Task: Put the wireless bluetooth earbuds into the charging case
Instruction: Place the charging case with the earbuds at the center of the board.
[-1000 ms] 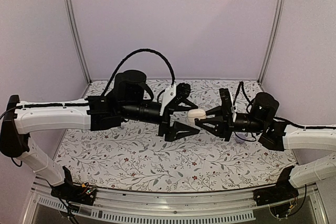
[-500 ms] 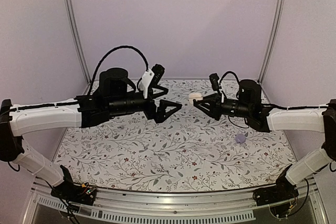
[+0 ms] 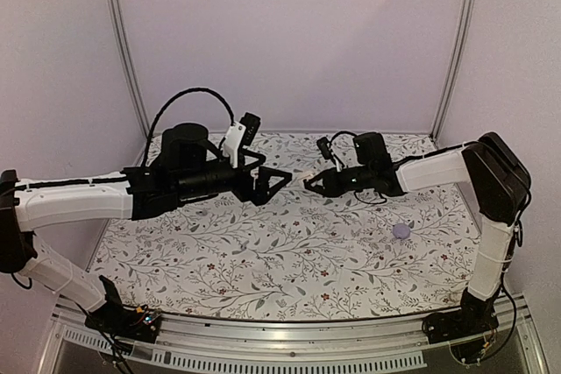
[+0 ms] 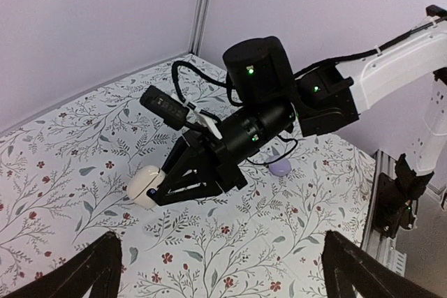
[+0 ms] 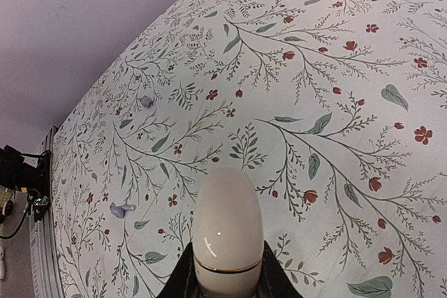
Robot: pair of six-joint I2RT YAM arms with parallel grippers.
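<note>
The right gripper (image 4: 148, 188) jaws clamp a closed white case (image 5: 227, 225), low over the table (image 3: 263, 260); whether it touches, I cannot tell. The left gripper (image 4: 222, 242) jaws are spread wide and empty. The earbuds (image 5: 146, 101) lie loose on the table, well apart from each other and from the white case. A purple case (image 3: 401, 230) sits farther right.

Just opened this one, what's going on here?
The right gripper is clamped on a white case, lid closed, held low over the floral table. The left gripper is open and empty, facing it. Two tiny pale earbuds and a purple case lie on the table, untouched.
</note>
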